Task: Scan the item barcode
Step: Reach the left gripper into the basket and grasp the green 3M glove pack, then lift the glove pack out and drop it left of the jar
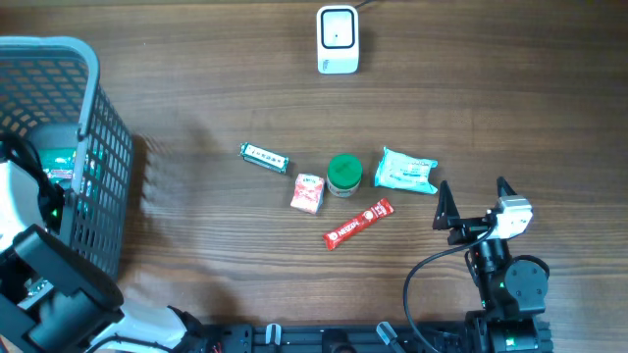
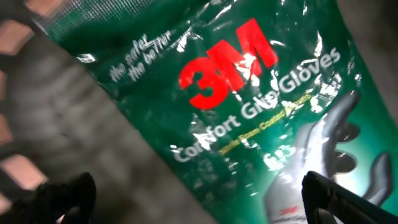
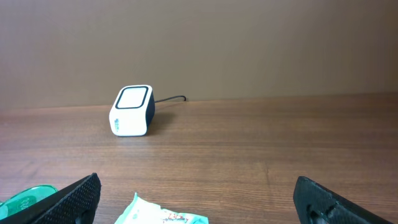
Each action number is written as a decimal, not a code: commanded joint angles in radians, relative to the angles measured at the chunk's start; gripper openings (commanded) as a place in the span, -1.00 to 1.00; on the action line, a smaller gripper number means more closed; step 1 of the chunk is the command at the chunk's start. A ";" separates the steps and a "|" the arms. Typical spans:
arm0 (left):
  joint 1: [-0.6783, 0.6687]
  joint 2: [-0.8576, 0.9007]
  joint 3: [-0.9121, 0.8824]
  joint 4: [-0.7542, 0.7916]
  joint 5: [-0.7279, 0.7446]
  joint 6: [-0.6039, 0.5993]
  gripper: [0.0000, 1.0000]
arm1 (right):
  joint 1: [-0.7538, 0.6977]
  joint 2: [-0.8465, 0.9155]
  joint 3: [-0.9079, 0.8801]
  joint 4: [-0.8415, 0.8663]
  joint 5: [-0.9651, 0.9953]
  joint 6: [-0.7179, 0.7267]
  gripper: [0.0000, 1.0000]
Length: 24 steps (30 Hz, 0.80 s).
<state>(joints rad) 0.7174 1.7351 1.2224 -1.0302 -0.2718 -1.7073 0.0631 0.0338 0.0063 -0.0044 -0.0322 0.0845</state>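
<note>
In the left wrist view a green 3M gloves packet (image 2: 249,106) lies flat on the basket floor right under my left gripper (image 2: 199,196). Its black fingertips (image 2: 67,194) stand wide apart at the frame's bottom corners, open, holding nothing. From overhead the gloves packet (image 1: 61,161) shows as a green patch inside the grey basket (image 1: 98,127) at far left. The white barcode scanner (image 1: 337,39) stands at the far middle of the table, and the scanner (image 3: 132,111) also faces the right wrist camera. My right gripper (image 1: 474,198) hovers open at the right, empty.
Loose items lie mid-table: a green-and-white stick pack (image 1: 263,157), a small red-and-white packet (image 1: 308,193), a green-lidded jar (image 1: 344,174), a teal wipes pack (image 1: 406,171) just ahead of the right gripper, and a red sachet (image 1: 358,224).
</note>
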 commanded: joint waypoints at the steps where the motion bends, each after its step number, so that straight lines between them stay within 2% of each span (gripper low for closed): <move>1: 0.005 0.023 -0.027 0.060 -0.040 -0.119 1.00 | 0.005 -0.005 0.002 0.002 0.006 -0.005 0.99; 8: 0.006 0.131 -0.027 0.139 -0.040 -0.119 1.00 | 0.005 -0.005 0.002 0.002 0.006 -0.005 0.99; 9: 0.006 0.169 -0.027 0.138 -0.039 -0.093 0.93 | 0.005 -0.005 0.002 0.002 0.006 -0.006 0.99; 10: 0.006 0.180 -0.027 0.137 -0.039 -0.066 0.75 | 0.005 -0.005 0.002 0.002 0.006 -0.006 0.99; 11: 0.006 0.187 -0.027 0.132 -0.032 0.005 -0.34 | 0.005 -0.005 0.002 0.002 0.006 -0.005 0.99; 12: 0.006 0.186 -0.027 0.132 -0.027 0.028 -0.74 | 0.005 -0.005 0.002 0.002 0.006 -0.006 0.99; 13: 0.006 0.182 -0.027 0.132 -0.024 0.033 -0.92 | 0.005 -0.005 0.002 0.002 0.006 -0.006 0.99; 15: 0.008 0.161 -0.021 0.124 -0.024 0.034 -0.92 | 0.005 -0.005 0.002 0.002 0.006 -0.006 0.99; 18: 0.008 0.085 0.016 0.121 -0.024 0.111 -0.92 | 0.005 -0.005 0.002 0.002 0.006 -0.005 0.99; 21: 0.008 -0.038 0.098 0.109 -0.025 0.225 -0.92 | 0.005 -0.005 0.002 0.002 0.006 -0.006 0.99; 24: 0.010 -0.203 0.229 0.035 -0.025 0.246 -0.92 | 0.005 -0.005 0.002 0.002 0.006 -0.006 0.99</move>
<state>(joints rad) 0.7212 1.7203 1.3151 -0.9562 -0.2905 -1.5372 0.0631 0.0338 0.0063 -0.0044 -0.0322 0.0845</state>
